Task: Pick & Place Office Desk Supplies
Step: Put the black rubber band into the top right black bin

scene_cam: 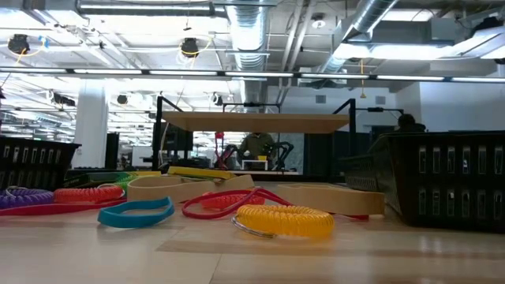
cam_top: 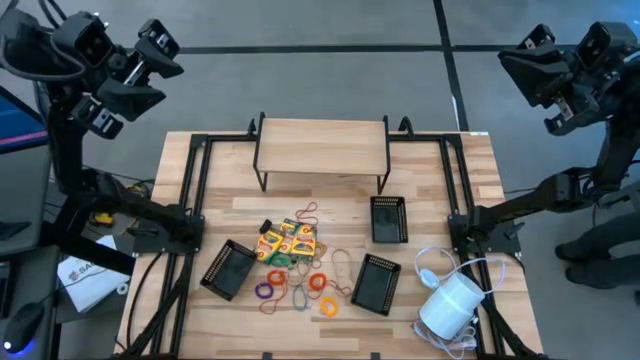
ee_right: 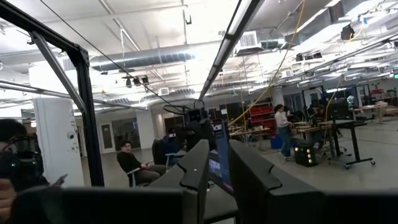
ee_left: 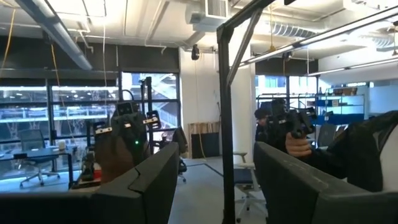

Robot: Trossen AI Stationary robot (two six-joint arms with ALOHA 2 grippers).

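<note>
Far below both raised jaws, crayon boxes (cam_top: 287, 240) lie mid-table; left jaws apart, right nearly together.

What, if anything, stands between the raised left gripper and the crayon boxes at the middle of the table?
Nothing visible. The left gripper is raised beyond the table's far left corner, open and empty. The crayon boxes lie uncovered among the elastic loops. The wooden shelf stands farther back, beside a straight descent rather than across it.

Table (cam_top: 330, 330) – pale wood planks, smooth satin finish; small shelf (cam_top: 320, 145) looks like the same wood on thin black metal legs. Trays (cam_top: 228, 270) – matt black mesh. Some elastic loops (scene_cam: 284, 221) are glossy coiled plastic, others flat smooth bands. Crayon boxes (cam_top: 288, 240): printed card. White cylinder (cam_top: 452, 303) smooth, matt.
</note>
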